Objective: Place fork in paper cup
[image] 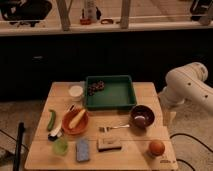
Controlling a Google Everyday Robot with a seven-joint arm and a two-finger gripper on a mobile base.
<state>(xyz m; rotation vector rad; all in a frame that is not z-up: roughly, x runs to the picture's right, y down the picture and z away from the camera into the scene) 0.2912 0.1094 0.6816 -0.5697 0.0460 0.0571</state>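
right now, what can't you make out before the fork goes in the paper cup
- gripper: out of sight, camera view; the arm runs down behind the table at its right side.
- paper cup: contents too small to tell.
- fork: tines blurred.
- dark items in the green tray: too blurred to identify.

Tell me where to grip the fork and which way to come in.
Take the fork at mid-handle, from straight above, jaws across its narrow width. It lies flat on the table, tines pointing left, handle end near the dark bowl, so the middle leaves most room. The gripper is out of view; only the arm shows at the right.
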